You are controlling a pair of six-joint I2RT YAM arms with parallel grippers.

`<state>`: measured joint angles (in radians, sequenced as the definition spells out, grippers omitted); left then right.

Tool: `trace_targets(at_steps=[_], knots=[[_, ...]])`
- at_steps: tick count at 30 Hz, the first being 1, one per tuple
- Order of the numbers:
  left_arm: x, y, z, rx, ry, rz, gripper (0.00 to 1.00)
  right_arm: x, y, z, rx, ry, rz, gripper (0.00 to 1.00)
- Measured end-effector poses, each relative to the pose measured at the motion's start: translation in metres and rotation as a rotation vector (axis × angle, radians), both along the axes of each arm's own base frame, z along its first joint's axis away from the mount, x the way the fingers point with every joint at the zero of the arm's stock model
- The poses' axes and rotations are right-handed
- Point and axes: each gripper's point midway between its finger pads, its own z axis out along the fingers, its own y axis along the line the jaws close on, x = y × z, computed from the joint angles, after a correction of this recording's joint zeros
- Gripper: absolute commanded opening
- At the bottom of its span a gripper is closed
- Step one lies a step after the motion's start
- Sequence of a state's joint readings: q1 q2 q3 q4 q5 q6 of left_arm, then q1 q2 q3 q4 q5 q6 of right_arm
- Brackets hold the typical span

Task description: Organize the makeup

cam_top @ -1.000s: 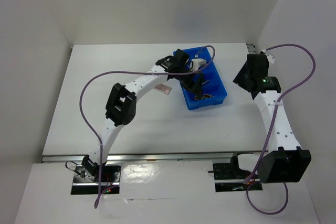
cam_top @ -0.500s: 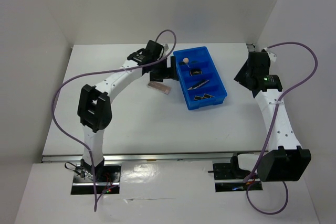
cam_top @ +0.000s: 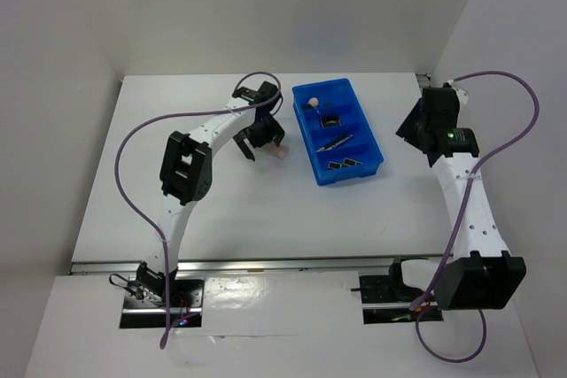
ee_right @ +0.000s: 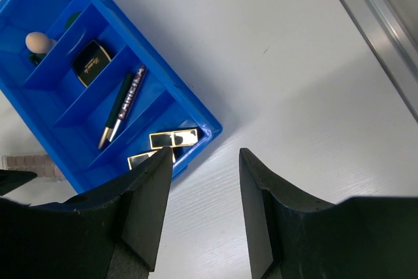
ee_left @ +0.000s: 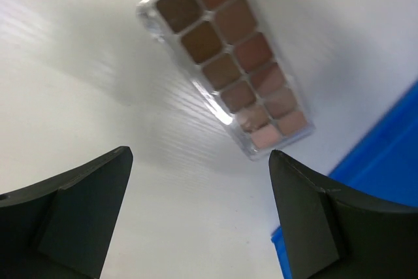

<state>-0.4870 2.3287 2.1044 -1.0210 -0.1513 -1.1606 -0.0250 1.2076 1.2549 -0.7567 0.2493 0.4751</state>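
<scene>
Blue plastic forms the compartment tray, right of centre on the white table in the overhead view. Just left of it the left gripper hangs over the brownish palette, which lies on the table outside the tray, while the right arm stands well apart at the table's right side. From the left wrist, the palette shows two rows of brown and peach pans, flat on the table and near a corner of the tray; the dark fingers are spread wide, empty, and apart from it. From the right wrist, the right gripper is also released and holds nothing, over bare table near the tray. Inside, the peach sponge lies in the end compartment farthest from the arms, the dark square compact in the next, the slim dark pencil in the third, and two black-and-gold lipstick tubes in the nearest.
</scene>
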Motion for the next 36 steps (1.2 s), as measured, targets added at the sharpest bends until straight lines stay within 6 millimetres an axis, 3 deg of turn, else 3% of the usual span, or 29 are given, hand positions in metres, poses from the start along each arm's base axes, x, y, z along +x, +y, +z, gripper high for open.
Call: trace_targets(at_steps=[4, 10, 17, 36], knots=[[-0.002, 0.013, 0.0, 0.052, 0.006, 0.088, 1.0, -0.002, 0.001, 0.004, 0.001, -0.014, 0.003, 0.53], [0.015, 0.009, 0.008, 0.029, -0.047, 0.137, 1.0, -0.002, 0.004, 0.005, 0.013, -0.016, 0.018, 0.53], [0.026, 0.007, -0.027, 0.035, -0.018, 0.179, 1.0, -0.004, 0.005, 0.011, 0.014, -0.036, 0.021, 0.53], [0.05, -0.001, -0.03, 0.029, -0.076, 0.129, 0.98, -0.006, 0.004, 0.014, 0.008, -0.046, 0.026, 0.53]])
